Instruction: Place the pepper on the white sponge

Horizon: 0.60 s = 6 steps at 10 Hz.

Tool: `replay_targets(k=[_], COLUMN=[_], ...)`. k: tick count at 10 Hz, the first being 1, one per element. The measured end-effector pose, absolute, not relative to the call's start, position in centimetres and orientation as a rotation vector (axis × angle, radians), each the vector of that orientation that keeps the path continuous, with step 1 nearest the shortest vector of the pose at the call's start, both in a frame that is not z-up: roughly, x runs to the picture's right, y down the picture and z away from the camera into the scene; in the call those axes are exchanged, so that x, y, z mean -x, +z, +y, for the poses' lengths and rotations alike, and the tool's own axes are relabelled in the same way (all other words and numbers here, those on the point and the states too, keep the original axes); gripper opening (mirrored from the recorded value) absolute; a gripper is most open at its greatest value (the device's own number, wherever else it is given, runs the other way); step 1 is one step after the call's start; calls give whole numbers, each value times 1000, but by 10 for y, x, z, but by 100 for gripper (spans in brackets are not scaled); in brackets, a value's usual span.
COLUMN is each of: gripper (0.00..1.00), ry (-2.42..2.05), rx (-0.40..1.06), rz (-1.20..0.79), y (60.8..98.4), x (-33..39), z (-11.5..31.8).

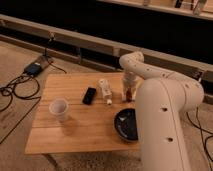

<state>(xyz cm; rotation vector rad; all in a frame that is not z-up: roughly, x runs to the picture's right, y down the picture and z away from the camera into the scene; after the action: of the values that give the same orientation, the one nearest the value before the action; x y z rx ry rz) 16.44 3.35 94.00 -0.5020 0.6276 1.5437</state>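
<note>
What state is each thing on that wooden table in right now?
White cup: upright, open top.
Black device: lying flat.
White bottle: on its side.
Black bowl: upright, partly behind the arm.
Gripper: lowered at the table's far right edge.

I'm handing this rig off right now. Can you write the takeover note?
Gripper: lowered at the wooden table's far right, with something dark red, probably the slim chili pepper, at its tip.
The white sponge can't be picked out; it may be hidden by the arm.
Also there: white cup, flat black device, white oblong bottle, black bowl.
Done: pepper seemingly reached.
Left: confirm it sits on the sponge.
</note>
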Motion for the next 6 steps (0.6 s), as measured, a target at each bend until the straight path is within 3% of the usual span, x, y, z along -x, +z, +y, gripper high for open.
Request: replay_targets(k=[6], gripper=[80], ry=[1560], rx=[472], rz=[611], y=[937], x=[-167], z=[26])
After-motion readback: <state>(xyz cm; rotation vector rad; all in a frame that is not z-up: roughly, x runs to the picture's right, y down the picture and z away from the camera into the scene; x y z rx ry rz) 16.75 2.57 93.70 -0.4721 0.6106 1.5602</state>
